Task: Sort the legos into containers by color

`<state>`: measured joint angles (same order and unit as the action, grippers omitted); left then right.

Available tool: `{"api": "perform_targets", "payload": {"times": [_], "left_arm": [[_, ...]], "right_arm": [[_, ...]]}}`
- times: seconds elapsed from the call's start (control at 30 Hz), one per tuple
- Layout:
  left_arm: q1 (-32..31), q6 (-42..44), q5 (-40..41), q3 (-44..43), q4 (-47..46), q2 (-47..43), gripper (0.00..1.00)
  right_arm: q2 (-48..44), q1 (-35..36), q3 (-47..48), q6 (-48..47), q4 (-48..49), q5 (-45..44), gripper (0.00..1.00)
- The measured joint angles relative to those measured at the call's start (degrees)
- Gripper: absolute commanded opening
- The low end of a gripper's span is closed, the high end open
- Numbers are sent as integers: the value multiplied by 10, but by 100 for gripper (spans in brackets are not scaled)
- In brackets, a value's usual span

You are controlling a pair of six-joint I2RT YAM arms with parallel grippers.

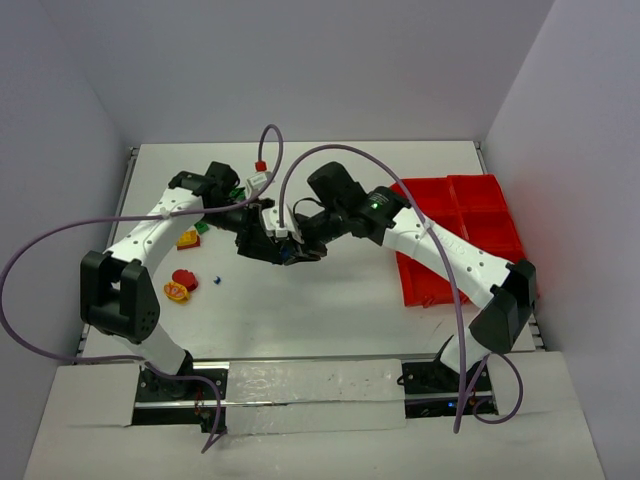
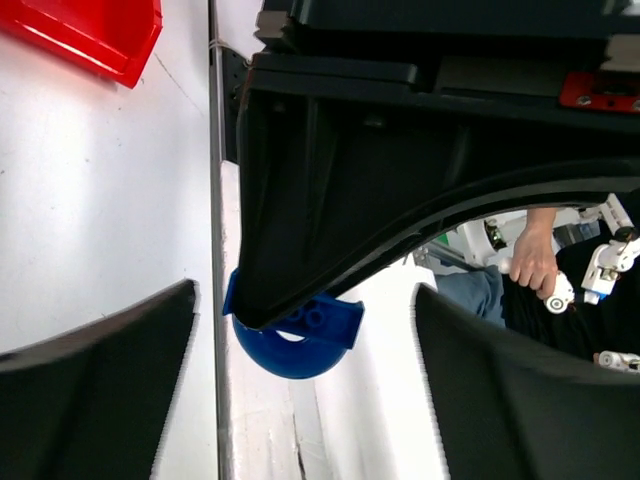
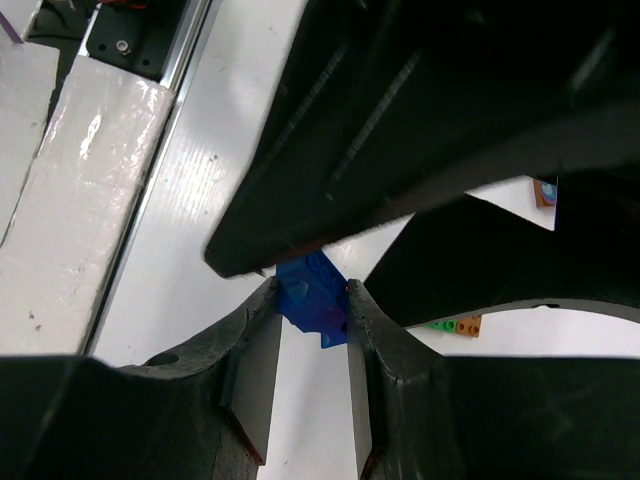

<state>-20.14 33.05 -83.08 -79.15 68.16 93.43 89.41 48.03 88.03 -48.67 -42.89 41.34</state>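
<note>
The right gripper (image 3: 311, 296) has its jaws clamped on a curved blue lego (image 3: 316, 306) over the middle of the table (image 1: 330, 310). The left gripper (image 2: 305, 300) faces it with jaws wide apart, touching nothing. A red lego (image 1: 184, 277) and a yellow-orange lego (image 1: 188, 238) lie at the left, well apart from the red tray (image 1: 470, 205) at the right

ROOM | you look down on a white table (image 1: 330, 310), flat and bright | pale grey walls close it in on three sides: back wall (image 1: 300, 70), left wall (image 1: 50, 150), right wall (image 1: 590, 150) | a metal rail (image 1: 300, 362) runs along the near edge | the light is soft and even, with a little red shine low on the right wall
</note>
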Motion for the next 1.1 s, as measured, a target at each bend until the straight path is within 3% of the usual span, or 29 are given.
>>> {"api": "perform_targets", "payload": {"times": [0.17,0.33,0.47,0.6,0.77,0.83,0.97,1.1], "left_arm": [[19,43,-1,-36,44,7,99],[98,60,-6,-128,73,36,99],[142,-31,21,-177,10,44,99],[141,-208,133,-132,-145,-3,99],[130,-313,308,-142,-228,-17,99],[113,-343,431,-128,-262,-28,99],[64,-371,637,-109,-304,-49,99],[50,-398,774,-77,-351,-75,99]], "right_arm": [[-2,2,-2,12,-1,-20,0],[-32,-3,-40,24,-8,-53,0],[-71,-46,-74,47,-18,-68,0],[-113,-138,-91,76,-19,-82,0],[-156,-290,-111,106,-10,-120,0],[-153,-358,-110,124,-5,-150,0],[-92,-470,-87,161,-1,-211,0],[16,-573,-26,200,-2,-258,0]]}}
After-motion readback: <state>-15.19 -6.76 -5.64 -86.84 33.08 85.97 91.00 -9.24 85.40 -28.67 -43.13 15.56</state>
